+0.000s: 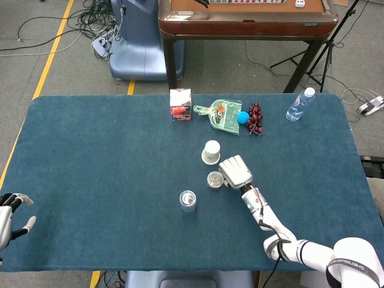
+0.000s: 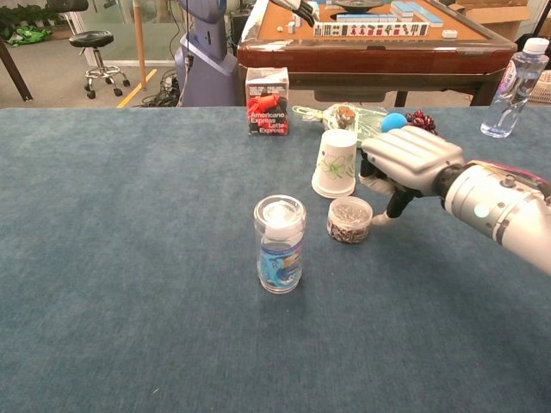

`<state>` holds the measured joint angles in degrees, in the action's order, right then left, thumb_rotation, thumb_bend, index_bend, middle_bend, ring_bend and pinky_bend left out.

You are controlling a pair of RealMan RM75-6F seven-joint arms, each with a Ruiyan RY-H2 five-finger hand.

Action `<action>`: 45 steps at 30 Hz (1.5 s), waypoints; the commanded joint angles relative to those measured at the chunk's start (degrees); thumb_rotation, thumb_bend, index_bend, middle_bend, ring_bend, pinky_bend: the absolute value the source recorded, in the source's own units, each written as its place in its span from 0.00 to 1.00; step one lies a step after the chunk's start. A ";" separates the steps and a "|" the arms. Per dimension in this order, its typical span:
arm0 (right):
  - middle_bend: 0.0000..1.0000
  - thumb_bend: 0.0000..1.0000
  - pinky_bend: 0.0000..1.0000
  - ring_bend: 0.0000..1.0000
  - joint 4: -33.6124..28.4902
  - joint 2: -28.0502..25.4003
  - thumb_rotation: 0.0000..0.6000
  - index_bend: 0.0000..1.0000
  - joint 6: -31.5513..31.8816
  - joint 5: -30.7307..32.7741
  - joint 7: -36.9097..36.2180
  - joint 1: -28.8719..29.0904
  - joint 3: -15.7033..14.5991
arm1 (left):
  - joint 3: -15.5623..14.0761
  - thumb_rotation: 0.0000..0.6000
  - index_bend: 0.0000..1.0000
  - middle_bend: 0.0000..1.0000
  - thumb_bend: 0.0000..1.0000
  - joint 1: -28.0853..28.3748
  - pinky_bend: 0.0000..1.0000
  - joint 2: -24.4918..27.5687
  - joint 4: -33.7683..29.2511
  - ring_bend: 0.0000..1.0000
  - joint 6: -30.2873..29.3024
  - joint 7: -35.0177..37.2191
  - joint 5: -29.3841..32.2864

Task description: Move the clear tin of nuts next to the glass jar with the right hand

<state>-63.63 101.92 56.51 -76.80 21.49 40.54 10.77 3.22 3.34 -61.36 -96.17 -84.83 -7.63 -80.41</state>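
The clear tin of nuts (image 1: 215, 179) (image 2: 349, 219) stands on the blue table just right of the glass jar (image 1: 188, 200) (image 2: 280, 243), a small gap between them. My right hand (image 1: 235, 171) (image 2: 405, 159) is against the tin's right side. Its curled fingers sit behind the tin and its thumb beside it, and it pushes the tin along the cloth. My left hand (image 1: 9, 219) is held above the table's near left corner, its fingers apart and holding nothing. It shows only in the head view.
An upturned paper cup (image 1: 211, 152) (image 2: 336, 163) stands just behind the tin. Further back are a coffee box (image 1: 180, 104), a green dustpan (image 1: 223, 116), a blue ball (image 1: 242, 117), grapes (image 1: 256, 118) and a water bottle (image 1: 299, 105).
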 commanded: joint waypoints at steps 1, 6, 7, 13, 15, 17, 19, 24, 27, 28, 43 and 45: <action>1.00 0.00 1.00 1.00 0.33 0.61 1.00 1.00 -0.07 -0.10 -0.04 0.55 0.13 | 0.05 1.00 0.44 0.36 0.29 0.01 0.45 0.05 0.04 0.26 0.08 0.18 0.12; 1.00 0.00 1.00 1.00 1.02 1.85 1.00 1.00 -0.27 -0.14 0.21 1.55 0.22 | -0.04 1.00 0.44 0.36 0.29 0.09 0.45 0.03 0.29 0.26 0.54 0.47 0.29; 1.00 0.00 1.00 1.00 1.18 2.11 1.00 1.00 -0.32 -0.12 0.20 1.73 0.27 | -0.08 1.00 0.44 0.36 0.29 0.11 0.45 0.02 0.36 0.26 0.63 0.48 0.29; 1.00 0.00 1.00 1.00 2.60 3.85 1.00 1.00 -0.77 -0.12 0.32 3.04 0.41 | 0.07 1.00 0.44 0.36 0.29 0.14 0.45 0.03 0.47 0.26 0.86 0.92 0.73; 1.00 0.00 1.00 1.00 3.08 4.45 1.00 1.00 -0.78 -0.10 0.40 3.44 0.52 | 0.07 1.00 0.44 0.36 0.29 0.05 0.45 0.13 0.38 0.26 0.68 1.13 0.64; 1.00 0.00 1.00 1.00 3.61 5.05 1.00 1.00 -0.67 -0.15 0.54 3.88 0.69 | 0.02 1.00 0.44 0.36 0.29 0.00 0.45 0.21 0.37 0.26 0.60 1.24 0.52; 1.00 0.00 1.00 1.00 4.02 5.55 1.00 1.00 -0.74 -0.21 0.61 4.37 0.83 | -0.04 1.00 0.44 0.36 0.29 0.02 0.45 0.26 0.37 0.26 0.70 1.17 0.50; 1.00 0.00 1.00 1.00 4.88 6.69 1.00 1.00 -0.50 -0.08 0.46 5.29 1.47 | 0.05 1.00 0.44 0.36 0.29 -0.10 0.45 0.40 0.27 0.26 0.47 1.61 0.51; 1.00 0.00 1.00 1.00 4.59 6.70 1.00 1.00 -0.29 -0.20 0.21 5.25 1.18 | 0.05 1.00 0.44 0.36 0.29 -0.15 0.45 0.46 0.26 0.26 0.34 1.60 0.42; 1.00 0.00 1.00 1.00 3.97 6.31 1.00 1.00 -0.02 -0.38 0.03 4.96 0.86 | -0.02 1.00 0.44 0.36 0.29 -0.16 0.45 0.46 0.31 0.26 0.33 1.49 0.30; 0.79 0.00 1.00 0.82 -27.31 -13.85 1.00 0.81 6.00 9.83 16.39 -5.02 -2.19 | -0.02 1.00 0.44 0.36 0.29 -0.31 0.45 0.22 -0.06 0.26 -0.36 -0.18 0.08; 0.66 0.00 0.99 0.78 -32.02 -17.10 1.00 0.73 7.53 11.05 19.01 -6.48 -3.32 | -0.14 1.00 0.44 0.36 0.29 -0.40 0.45 0.25 -0.29 0.26 -0.84 -0.58 -0.53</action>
<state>-86.43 91.95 61.02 -69.79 33.77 37.78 9.55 3.16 2.99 -61.13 -96.33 -85.47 -8.02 -80.73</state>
